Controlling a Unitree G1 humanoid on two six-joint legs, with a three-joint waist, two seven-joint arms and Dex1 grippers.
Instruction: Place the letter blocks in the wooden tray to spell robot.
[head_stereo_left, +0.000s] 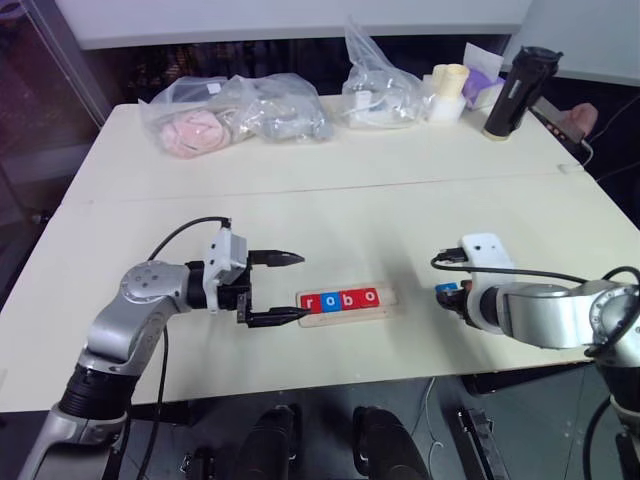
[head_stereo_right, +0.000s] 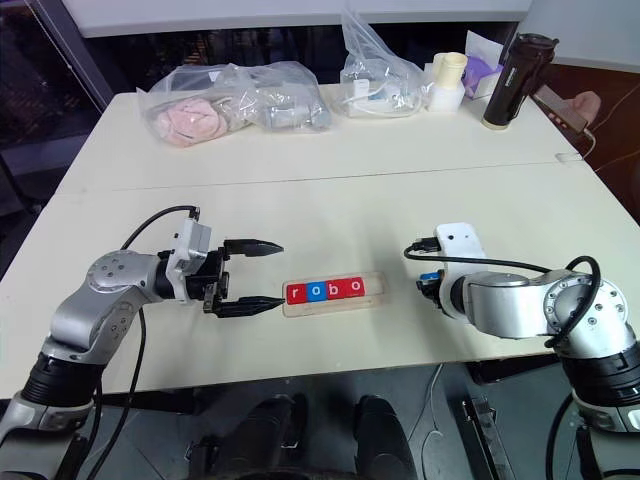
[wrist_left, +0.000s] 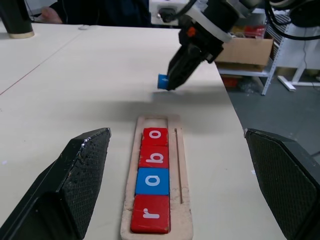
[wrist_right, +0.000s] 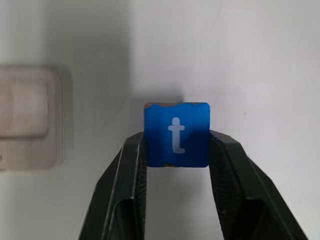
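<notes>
The wooden tray (head_stereo_left: 390, 297) lies near the table's front edge and holds letter blocks reading r, o, b, o: red r (head_stereo_left: 310, 302), blue o (head_stereo_left: 331, 300), red b (head_stereo_left: 351, 298), red o (head_stereo_left: 371, 296). The tray's right end slot (wrist_left: 156, 121) is bare. My right gripper (wrist_right: 176, 150) is shut on a blue block with a white t (wrist_right: 176, 134), held just above the table a little right of the tray. My left gripper (head_stereo_left: 290, 288) stands open at the tray's left end, one finger (head_stereo_left: 276, 258) behind it and the other in front.
At the back of the table lie clear plastic bags (head_stereo_left: 232, 112) with soft items, a second bag (head_stereo_left: 378, 85), a cream cup (head_stereo_left: 449, 90) and a black bottle (head_stereo_left: 514, 92). A person's hand (head_stereo_left: 578, 121) rests at the far right corner.
</notes>
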